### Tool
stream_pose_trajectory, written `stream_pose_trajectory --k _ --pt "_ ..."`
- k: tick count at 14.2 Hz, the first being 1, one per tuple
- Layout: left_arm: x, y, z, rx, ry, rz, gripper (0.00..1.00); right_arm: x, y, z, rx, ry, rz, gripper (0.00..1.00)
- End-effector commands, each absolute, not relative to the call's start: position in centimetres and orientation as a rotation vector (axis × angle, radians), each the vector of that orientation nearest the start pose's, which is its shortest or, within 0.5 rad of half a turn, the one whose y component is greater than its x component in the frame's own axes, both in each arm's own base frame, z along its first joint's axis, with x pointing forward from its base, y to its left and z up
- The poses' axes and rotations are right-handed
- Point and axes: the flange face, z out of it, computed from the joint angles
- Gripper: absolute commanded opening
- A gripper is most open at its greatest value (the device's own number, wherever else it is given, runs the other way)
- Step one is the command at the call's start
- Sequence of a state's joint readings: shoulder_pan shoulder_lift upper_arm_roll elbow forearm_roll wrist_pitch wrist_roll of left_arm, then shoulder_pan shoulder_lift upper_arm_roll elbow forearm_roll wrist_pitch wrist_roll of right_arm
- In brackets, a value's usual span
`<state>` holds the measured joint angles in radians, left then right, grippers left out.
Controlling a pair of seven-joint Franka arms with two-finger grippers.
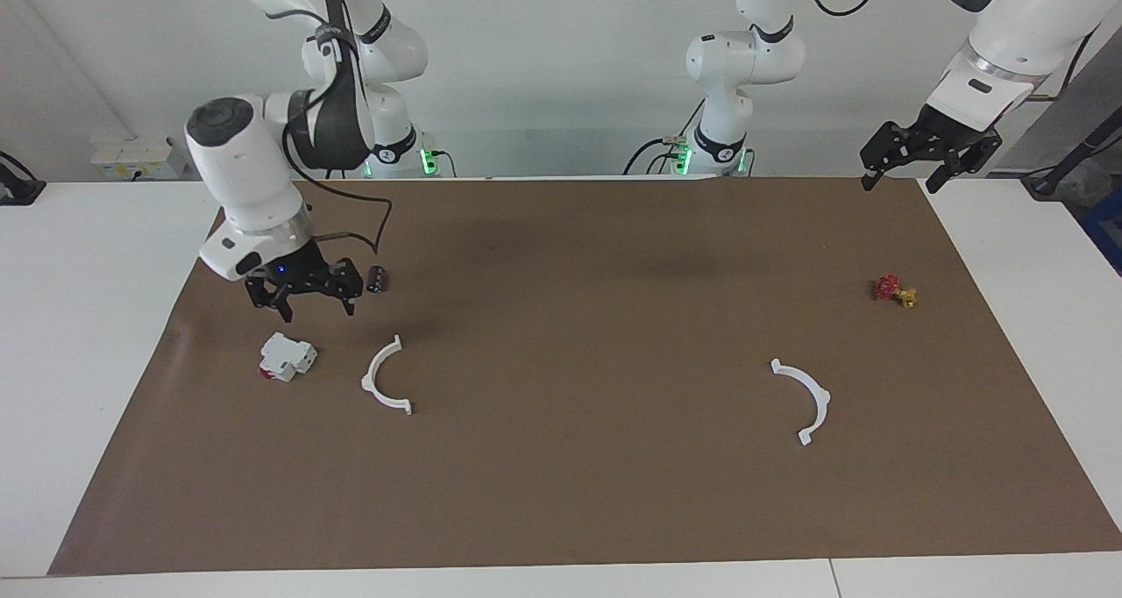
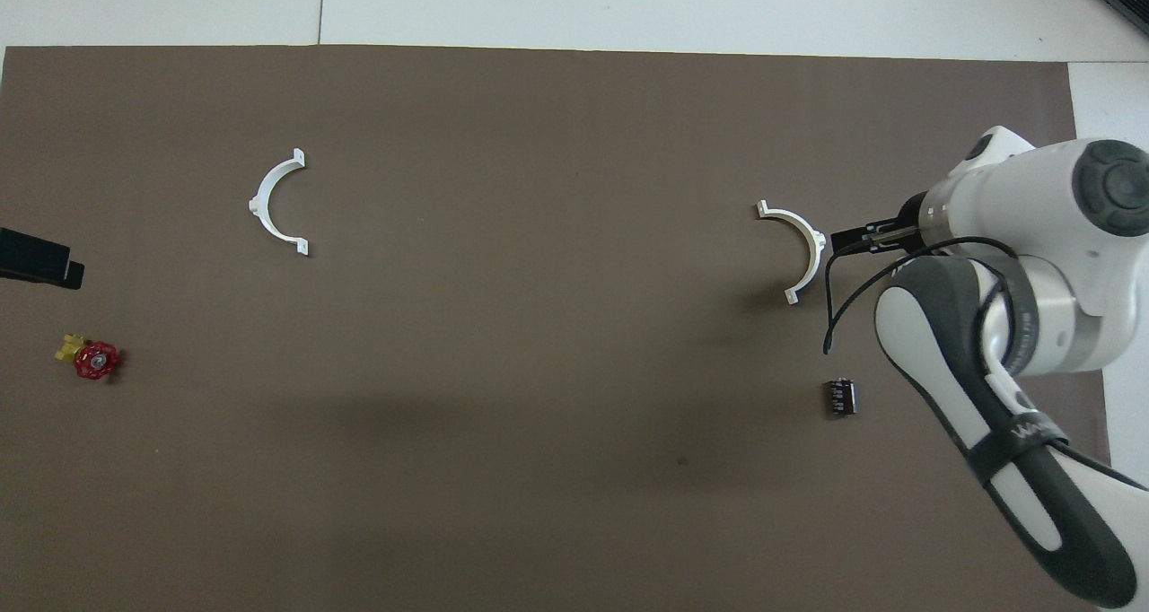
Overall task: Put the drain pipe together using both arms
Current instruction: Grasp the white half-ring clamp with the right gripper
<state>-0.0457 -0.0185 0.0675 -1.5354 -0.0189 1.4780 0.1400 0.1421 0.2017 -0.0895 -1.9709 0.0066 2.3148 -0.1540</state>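
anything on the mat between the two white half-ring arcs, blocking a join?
Nothing visible does. The brown mat is bare between the white plastic half-ring arc at the right arm's end and the one at the left arm's end. The small dark cylinder lies nearer the robots, off that line.

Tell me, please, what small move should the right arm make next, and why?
Probably shift the right gripper, open and empty, over the nearby half-ring and lower it. It hangs beside the white block, and both half-rings lie apart, ungrasped.
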Motion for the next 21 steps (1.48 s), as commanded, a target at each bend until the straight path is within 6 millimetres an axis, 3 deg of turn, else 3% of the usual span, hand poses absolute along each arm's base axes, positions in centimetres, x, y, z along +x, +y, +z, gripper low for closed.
stream_pose_trajectory --k 1,5,7,9,10,11,12,15,18,21 --pt "53.4 1.1 64.5 -3.16 0.172 0.07 1.0 62.2 4.2 34.3 -3.113 -0.489 -0.254 0.98" --pt "53.4 1.2 64.5 -3.16 0.17 0.07 1.0 62.6 4.6 29.7 -3.064 -0.577 -0.278 0.84" --pt "53.4 1.2 64.5 -3.16 0.17 0.07 1.0 62.8 4.1 28.8 -3.059 -0.647 -0.297 0.78" --pt "53.4 1.1 64.5 -3.16 0.172 0.07 1.0 62.8 4.2 28.5 -3.057 -0.663 -0.295 0.63" --pt "53.4 1.2 64.5 -3.16 0.17 0.07 1.0 62.7 4.2 28.3 -3.056 -0.668 -0.29 0.53" --pt "53.4 1.2 64.5 -3.16 0.17 0.07 1.0 62.8 4.0 28.3 -3.053 -0.692 -0.288 0.1" --pt "53.4 1.2 64.5 -3.16 0.17 0.07 1.0 62.8 3.8 28.4 -3.052 -0.701 -0.29 0.0" --pt "53.4 1.2 64.5 -3.16 0.17 0.07 1.0 63.0 3.8 29.0 -3.053 -0.674 -0.289 0.0" --pt "53.4 1.1 64.5 -3.16 0.172 0.07 1.0 63.2 5.7 32.5 -3.053 -0.544 -0.252 0.0" --pt "53.4 1.1 64.5 -3.16 0.172 0.07 1.0 62.1 11.1 37.3 -3.036 -0.449 -0.201 0.0"
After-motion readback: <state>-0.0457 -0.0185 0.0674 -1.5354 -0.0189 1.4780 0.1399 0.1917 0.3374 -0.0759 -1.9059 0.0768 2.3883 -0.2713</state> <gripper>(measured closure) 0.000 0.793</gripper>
